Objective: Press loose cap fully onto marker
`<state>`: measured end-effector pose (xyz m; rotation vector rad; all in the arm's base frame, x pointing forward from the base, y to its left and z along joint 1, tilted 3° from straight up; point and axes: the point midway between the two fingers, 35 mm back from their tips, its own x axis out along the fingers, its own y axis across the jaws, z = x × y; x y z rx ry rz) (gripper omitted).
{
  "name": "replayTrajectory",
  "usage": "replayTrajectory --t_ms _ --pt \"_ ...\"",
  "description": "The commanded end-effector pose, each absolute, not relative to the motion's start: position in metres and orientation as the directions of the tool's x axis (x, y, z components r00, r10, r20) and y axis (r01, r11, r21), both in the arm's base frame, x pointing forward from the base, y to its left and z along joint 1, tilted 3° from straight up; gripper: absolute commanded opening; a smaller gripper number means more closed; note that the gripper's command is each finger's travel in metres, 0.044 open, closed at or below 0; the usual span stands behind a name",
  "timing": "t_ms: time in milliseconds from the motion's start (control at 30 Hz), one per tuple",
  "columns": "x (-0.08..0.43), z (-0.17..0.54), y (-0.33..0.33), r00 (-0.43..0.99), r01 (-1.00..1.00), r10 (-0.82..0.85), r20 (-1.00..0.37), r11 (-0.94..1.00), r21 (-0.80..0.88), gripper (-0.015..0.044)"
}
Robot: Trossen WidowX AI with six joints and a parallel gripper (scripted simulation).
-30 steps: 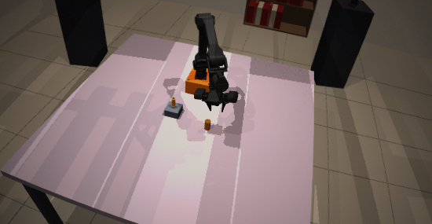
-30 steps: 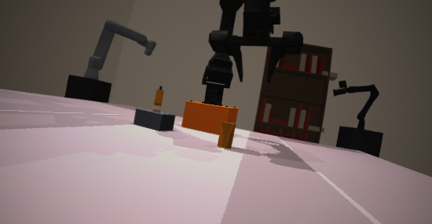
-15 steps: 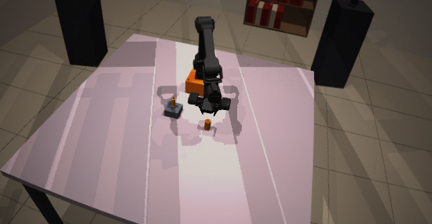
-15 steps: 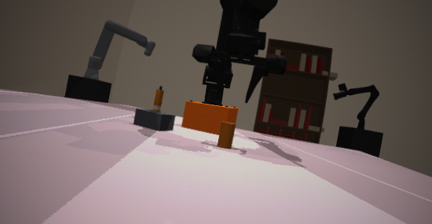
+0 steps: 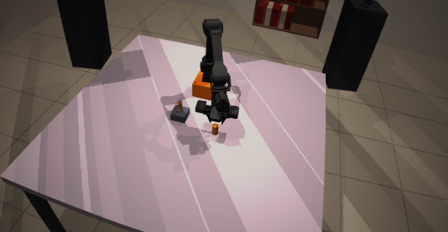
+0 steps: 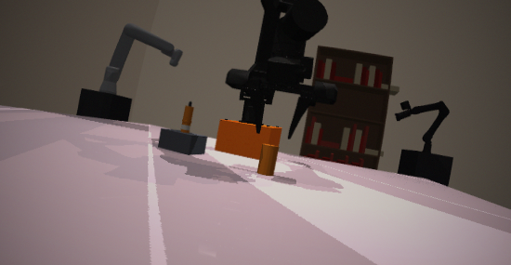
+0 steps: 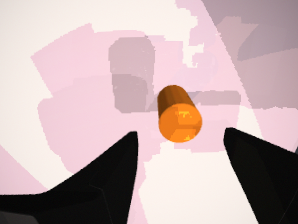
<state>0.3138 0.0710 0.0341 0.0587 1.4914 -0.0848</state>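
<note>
The orange cap [image 5: 215, 129] [image 6: 268, 160] [image 7: 180, 122] stands upright and loose on the table [image 5: 265, 191]. My gripper [image 5: 216, 120] [image 6: 274, 135] [image 7: 181, 136] is open and empty, pointing down above the cap. In the wrist view the cap appears between the two fingertips, touching neither, its top slightly nearer the left one. The marker [image 5: 179, 106] [image 6: 188, 116] stands upright, orange with a pale band low down and a dark tip on top. It is in the dark grey holder block [image 5: 179, 117] [image 6: 180, 142], left of the gripper in the top and exterior views. Neither shows in the wrist view.
The orange base block [image 5: 201, 91] [image 6: 237, 139] stands at the foot of my arm, behind the cap and holder. Beyond the table are a bookshelf [image 5: 249, 24] [image 6: 386, 112] and dark pedestals [image 5: 85, 28] [image 5: 354, 45], with other arms on them in the exterior view.
</note>
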Motion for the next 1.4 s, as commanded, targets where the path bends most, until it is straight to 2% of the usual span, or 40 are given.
replayTrajectory --t_ms 0,1033,1167,1367 --pt "0.314 0.026 0.070 0.074 0.096 -0.025 -0.997 0.995 -0.018 0.0246" --pt "0.317 -0.019 0.068 0.074 0.096 -0.026 -0.997 0.995 -0.019 0.0246" --pt "0.317 -0.019 0.068 0.074 0.096 -0.026 -0.997 0.995 -0.019 0.0141" --pt "0.317 -0.019 0.068 0.074 0.096 -0.026 -0.997 0.995 -0.019 0.0101"
